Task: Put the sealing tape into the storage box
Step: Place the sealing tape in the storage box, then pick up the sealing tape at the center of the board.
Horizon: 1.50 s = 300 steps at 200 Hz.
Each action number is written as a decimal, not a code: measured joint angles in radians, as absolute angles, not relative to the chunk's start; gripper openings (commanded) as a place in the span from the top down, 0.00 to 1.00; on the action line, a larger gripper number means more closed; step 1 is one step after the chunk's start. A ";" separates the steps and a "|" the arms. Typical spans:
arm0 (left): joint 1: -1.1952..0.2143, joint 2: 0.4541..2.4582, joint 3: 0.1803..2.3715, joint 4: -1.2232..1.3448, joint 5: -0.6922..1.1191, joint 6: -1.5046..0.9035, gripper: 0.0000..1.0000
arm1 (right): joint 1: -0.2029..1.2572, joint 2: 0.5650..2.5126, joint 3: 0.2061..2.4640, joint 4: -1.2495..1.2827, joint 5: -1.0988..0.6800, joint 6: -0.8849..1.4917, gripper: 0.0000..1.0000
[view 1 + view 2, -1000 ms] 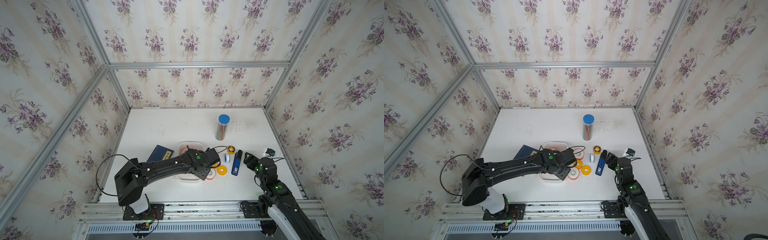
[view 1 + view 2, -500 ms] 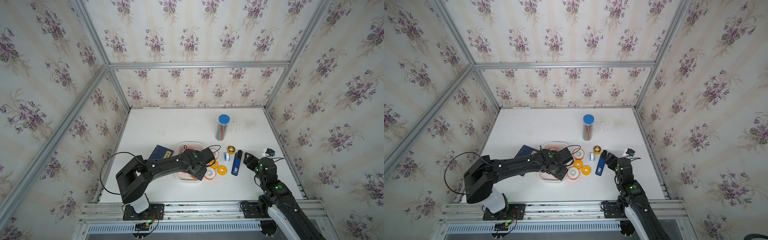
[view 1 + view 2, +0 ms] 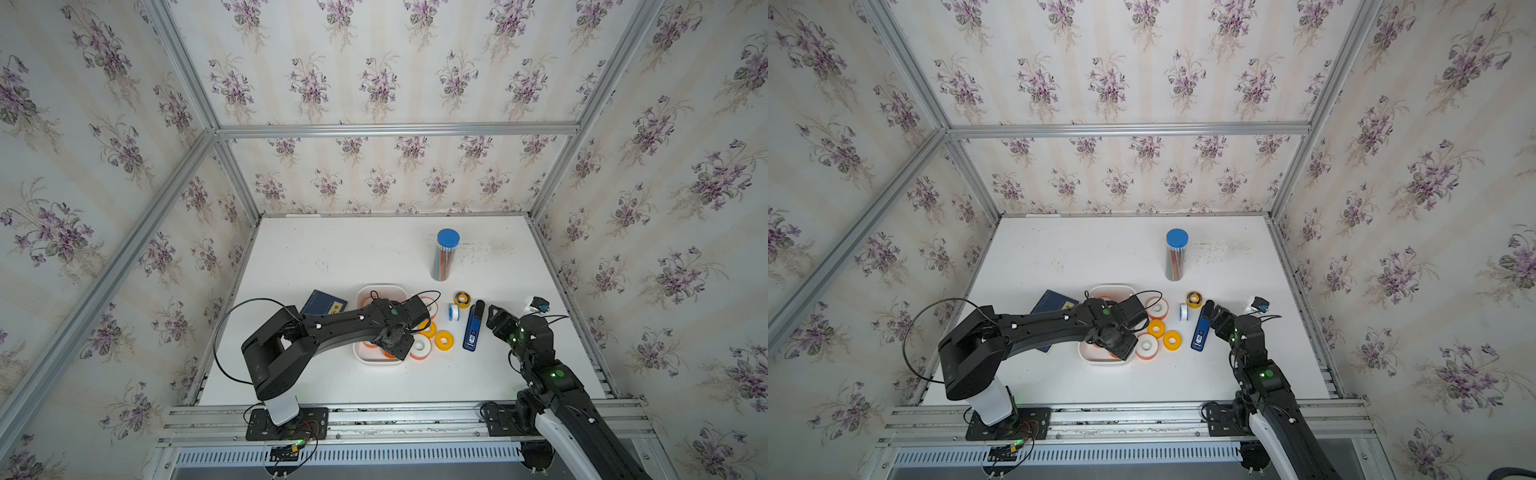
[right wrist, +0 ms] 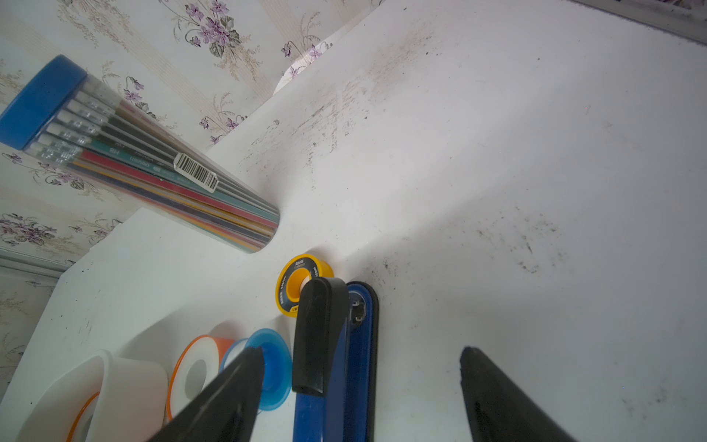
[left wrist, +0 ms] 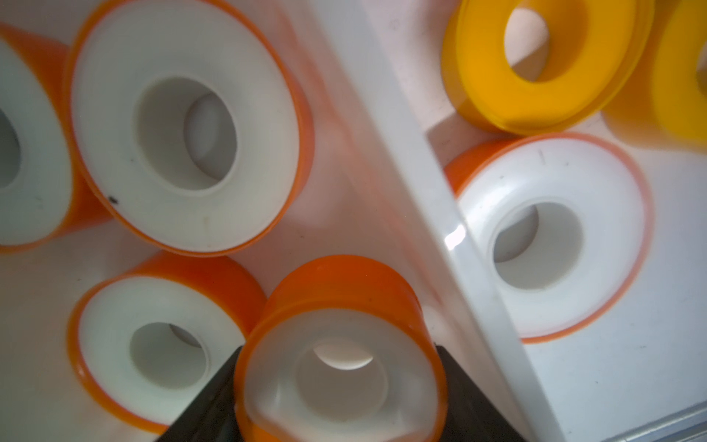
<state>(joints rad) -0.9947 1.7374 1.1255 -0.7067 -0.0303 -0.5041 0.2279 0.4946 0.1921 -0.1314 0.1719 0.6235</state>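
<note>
**Left arm is holding a roll over the box, just inside its wall**

The white table (image 3: 374, 257) is carrying everything. The left arm (image 3: 332, 328) is reaching across the storage box (image 3: 376, 360). The left gripper (image 5: 340, 367) is clamping an orange-rimmed roll (image 5: 336, 298) by its rim, with the hole facing the wrist camera.

In the left wrist view the held roll is hanging over the box interior. It sits between the box wall (image 5: 421, 183) and a flat-lying roll (image 5: 153, 344), which it partly covers. Two more rolls (image 5: 183, 130) are lying flat further inside. The release probably depends on that narrow gap, since the roll could end up leaning on its neighbour or on the wall.

The right gripper (image 4: 359, 354) is hovering with its jaws spread wide and empty to the right of the blue-and-black bar (image 3: 471, 332).

Several rolls are waiting outside the box:
- **Close to the left gripper:** two orange-rimmed loose rolls (image 3: 1146, 347) and two yellow rolls (image 3: 1172, 340) are lying just beside the box.
- **Nearer the right gripper:** the blue-white roll (image 3: 1183, 311) and the black-yellow roll (image 3: 1194, 298) are lying beside the bar.
</note>
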 measured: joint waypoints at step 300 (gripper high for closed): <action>-0.796 1.108 0.997 -0.957 -0.099 -0.468 0.08 | 0.628 0.967 0.598 -0.289 0.009 0.497 0.17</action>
<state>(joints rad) -0.7959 1.1080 0.9966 -0.9565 -0.0990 -0.4679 0.6277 0.9668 0.5980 -0.2890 0.0093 0.4973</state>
